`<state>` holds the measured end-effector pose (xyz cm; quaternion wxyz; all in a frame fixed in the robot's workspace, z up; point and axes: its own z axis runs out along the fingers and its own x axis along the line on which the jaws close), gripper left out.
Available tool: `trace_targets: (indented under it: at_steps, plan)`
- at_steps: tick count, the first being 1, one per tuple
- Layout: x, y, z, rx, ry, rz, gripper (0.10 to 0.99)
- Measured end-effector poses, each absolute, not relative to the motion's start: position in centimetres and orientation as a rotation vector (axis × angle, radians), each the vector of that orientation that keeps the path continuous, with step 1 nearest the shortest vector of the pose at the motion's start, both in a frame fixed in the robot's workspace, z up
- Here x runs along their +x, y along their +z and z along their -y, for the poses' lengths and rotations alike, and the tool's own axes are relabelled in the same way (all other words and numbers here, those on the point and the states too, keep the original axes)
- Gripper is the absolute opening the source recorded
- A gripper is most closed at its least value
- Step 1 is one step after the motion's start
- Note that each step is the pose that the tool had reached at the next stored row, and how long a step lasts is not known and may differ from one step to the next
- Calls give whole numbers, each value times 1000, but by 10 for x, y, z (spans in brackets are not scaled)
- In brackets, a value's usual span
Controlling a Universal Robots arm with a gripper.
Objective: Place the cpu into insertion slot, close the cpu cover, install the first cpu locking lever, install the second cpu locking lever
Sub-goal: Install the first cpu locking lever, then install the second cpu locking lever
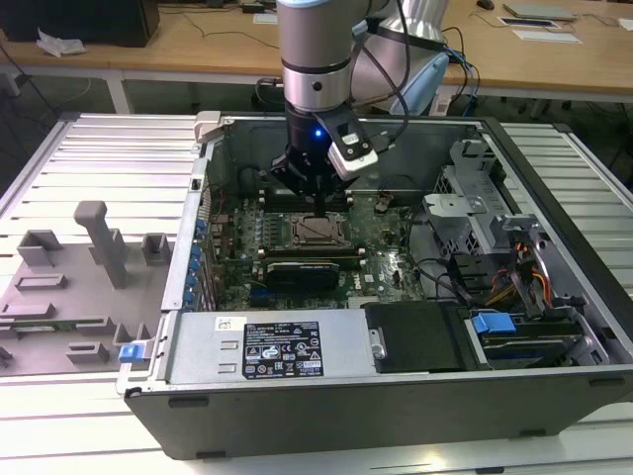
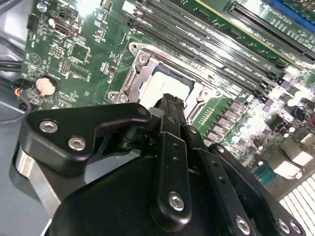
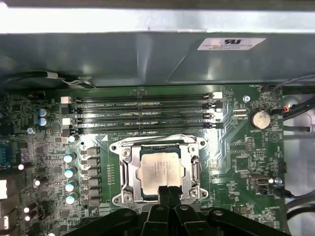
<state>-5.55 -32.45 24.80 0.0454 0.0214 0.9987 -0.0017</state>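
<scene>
cpu [image 3: 158, 171] edge — behind gripper [image 3: 168, 189]

You have open room above the socket [image 3: 160, 169]; memory slots [image 3: 142, 115] and the case wall [image 3: 147, 54] crowd one side.

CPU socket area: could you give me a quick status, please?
Gripper shut, tips at the socket edge. Cpu seated in insertion slot, cpu cover down over it. Nothing in the way.
</scene>
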Motion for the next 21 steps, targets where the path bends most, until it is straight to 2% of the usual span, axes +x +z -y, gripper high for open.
trace_targets:
  at_steps: [21]
  plan:
    - [-55, 249, 325, 65, -5, -3050, 106]
